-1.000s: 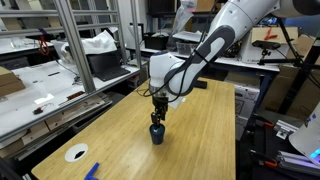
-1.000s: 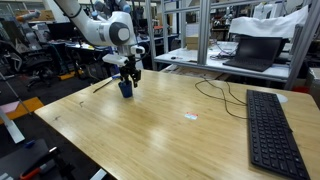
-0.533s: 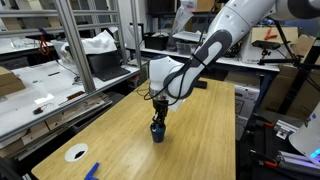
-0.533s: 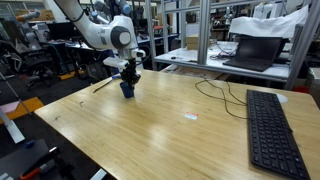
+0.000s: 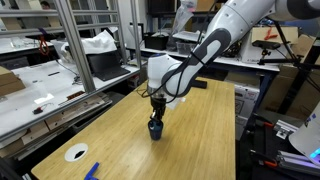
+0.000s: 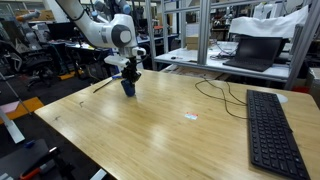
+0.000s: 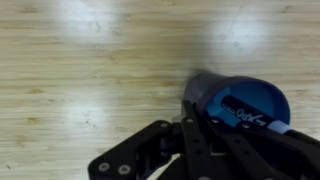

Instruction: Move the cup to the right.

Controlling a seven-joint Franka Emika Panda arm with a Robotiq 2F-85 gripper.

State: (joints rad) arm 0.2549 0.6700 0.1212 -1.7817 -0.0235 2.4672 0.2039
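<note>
While upright, cup (image 5: 155, 129) between fingers (image 7: 196, 138).

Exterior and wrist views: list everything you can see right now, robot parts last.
cup: one, dark navy, between the jaws, low over the table.
table: one, light wood.
keyboard: one, black, on the table, far from the cup.
cable: one, dark, across the table near the keyboard.
ring-shaped roll: one, white, lying flat, low in an exterior view.
flat object: one, bright blue, beside the roll.
arm: one, white, reaching down to the cup.
jaws: black, closed on the cup.
</note>
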